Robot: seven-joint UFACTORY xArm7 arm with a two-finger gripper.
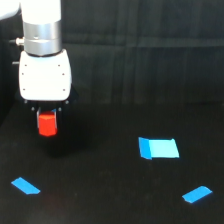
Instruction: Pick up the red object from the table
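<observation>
1. Red object (pixel 48 124) sits right under the white gripper (pixel 47 116) at the left of the frame, its top tucked up between the short dark fingers.
2. It looks clear of the table (pixel 110 180): a faint dark patch lies on the black surface just below it, though the dim picture makes the gap hard to judge.
3. Room around it is generous. The nearest blue tape strip (pixel 25 185) lies lower left, well apart from the block.
4. Over toward the centre right there's the light-blue rectangle (pixel 159 148), and another blue strip (pixel 197 194) sits in the lower right corner; both are far from the arm.
5. Behind, a dark backdrop fills the top of the frame, and the table's left edge runs close beside the gripper.
6. The gripper hangs straight down from the silver wrist, its jaws closed in on the red object's sides and holding it; only the fingers' dark stubs show above the block.
</observation>
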